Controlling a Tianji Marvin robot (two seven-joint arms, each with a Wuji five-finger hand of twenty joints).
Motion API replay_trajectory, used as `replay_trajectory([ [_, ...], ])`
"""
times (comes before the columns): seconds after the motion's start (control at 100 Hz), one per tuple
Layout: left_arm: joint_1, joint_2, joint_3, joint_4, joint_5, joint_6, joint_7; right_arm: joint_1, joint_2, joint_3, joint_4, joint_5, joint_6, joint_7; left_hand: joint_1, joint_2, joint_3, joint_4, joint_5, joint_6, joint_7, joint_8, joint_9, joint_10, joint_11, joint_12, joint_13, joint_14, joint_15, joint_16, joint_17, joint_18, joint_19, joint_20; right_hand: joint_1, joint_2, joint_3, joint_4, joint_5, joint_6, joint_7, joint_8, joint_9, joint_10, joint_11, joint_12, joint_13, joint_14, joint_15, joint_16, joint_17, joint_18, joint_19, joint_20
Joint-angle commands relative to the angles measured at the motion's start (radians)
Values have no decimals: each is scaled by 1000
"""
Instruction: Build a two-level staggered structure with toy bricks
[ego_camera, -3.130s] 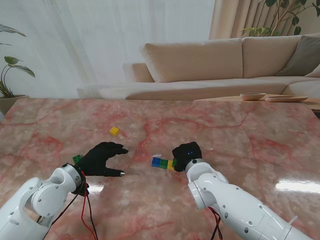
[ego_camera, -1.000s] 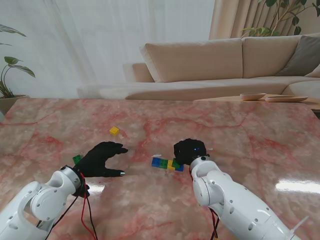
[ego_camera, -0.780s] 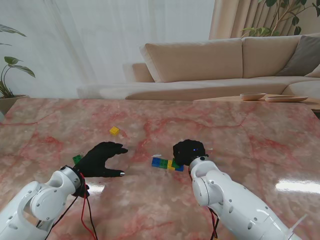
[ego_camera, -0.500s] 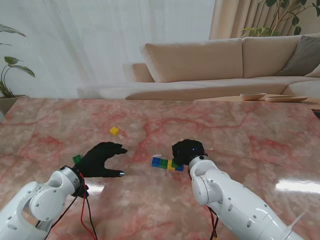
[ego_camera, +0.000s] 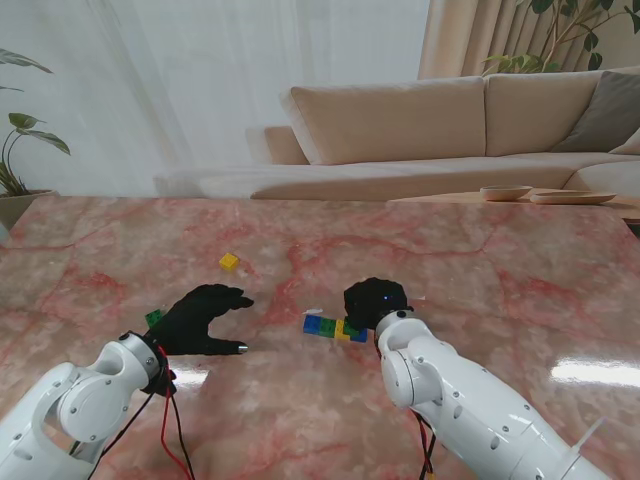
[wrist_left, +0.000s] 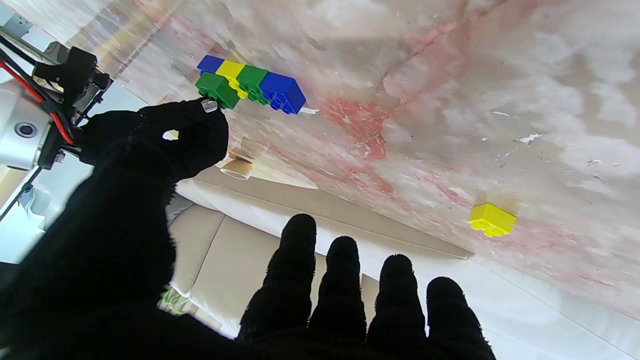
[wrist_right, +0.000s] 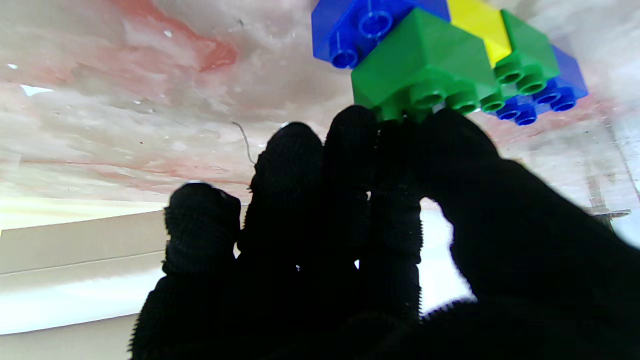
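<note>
The right hand (ego_camera: 374, 303) sits right over the near end of the brick row (ego_camera: 334, 328) in the middle of the pink marble tabletop (ego_camera: 480, 270). From its wrist camera, the fingertips (wrist_right: 350, 125) and thumb press on a green brick (wrist_right: 425, 75) that rides on top of the row, overlapping a blue brick (wrist_right: 360, 30) beneath; whether the fingers actually pinch it or only push on it, I cannot tell. The row itself reads blue, yellow, green, blue in the left wrist view (wrist_left: 250, 82), four bricks on the lower level with the one green brick above at the end by the hand.

The left hand (ego_camera: 205, 318) hovers above the tabletop well to the left of the row, fingers spread, holding nothing. A small green brick (ego_camera: 154, 319) peeks out just beside its wrist. One lone yellow brick (ego_camera: 229, 262) lies farther from me, apart from both hands.
</note>
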Motion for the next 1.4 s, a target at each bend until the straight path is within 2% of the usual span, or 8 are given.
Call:
replay_trajectory([
  [0.0,6,2,-1,-3,2,1,-5,-30,1,-15,52,8,12,27,27,27,-9,20,24,9,-5,-7,-24,4,-25,-11,-27,-49,-32,-16,0,-31,-44,-12,90,-59,-7,2,48,-32,-20,-48,46,14,-9,-16,43,-10,-3,5,17,6,65,-15],
  [0.61,-5,4,9,-3,0,-5,-12,-80,14,-4,57,-1,3,42,24,34,-7,20,26,13,-4,-6,-24,3,-24,-11,-28,-48,-32,-16,0,-31,-46,-15,143,-136,-17,-1,63,-62,-4,-65,64,-4,-13,-31,54,-17,-30,-5,27,-1,60,-22],
  [0.76,-5,4,8,-4,1,-7,-11,-75,14,-11,67,6,-4,45,25,34,-4,20,28,10,-3,-6,-22,3,-23,-10,-27,-49,-31,-15,0,-31,-46,-15,136,-130,-14,-2,57,-63,-5,-69,57,-7,-18,-36,48,-17,-40,-7,24,-1,58,-24],
  [0.88,-6,4,9,-4,2,-7,-10,-79,10,1,69,12,-25,22,24,33,-2,20,28,10,-2,-5,-22,3,-23,-10,-27,-49,-30,-15,0,-31,-46,-15,121,-108,-20,-3,27,-61,-17,-72,27,2,-33,-41,28,-19,-62,-14,8,-4,40,-29],
  [0.97,-7,3,10,-4,2,-6,-9,-83,6,14,66,9,-40,0,23,34,-2,20,27,9,-3,-6,-23,3,-23,-10,-28,-50,-30,-15,0,-31,-46,-16,114,-91,-26,-2,6,-58,-27,-73,11,-12,-42,-40,10,-24,-64,-11,-7,-14,35,-27],
  [1.0,-7,3,10,-3,2,-6,-8,-84,6,18,63,8,-44,-3,22,34,-2,20,27,10,-2,-5,-23,3,-23,-10,-27,-50,-30,-15,0,-32,-46,-16,113,-88,-29,-1,-1,-57,-30,-73,3,-2,-46,-40,3,-26,-62,-9,-10,-17,35,-25],
  [1.04,-8,3,11,-3,3,-6,-6,-84,5,23,61,7,-50,-9,23,32,-1,20,27,9,-2,-5,-22,2,-23,-10,-26,-50,-29,-15,0,-32,-46,-16,111,-84,-31,0,-6,-55,-32,-72,-2,-11,-48,-38,-3,-28,-61,-7,-14,-18,35,-24],
  [1.39,-2,2,2,-5,7,-10,-1,-87,1,39,43,2,-81,-33,23,31,3,19,27,9,-3,-6,-22,-2,-25,-11,-27,-50,-30,-16,1,-32,-47,-18,99,-55,-38,4,-29,-53,-44,-69,-22,-10,-62,-39,-30,-33,-67,-6,-40,-21,16,-21],
])
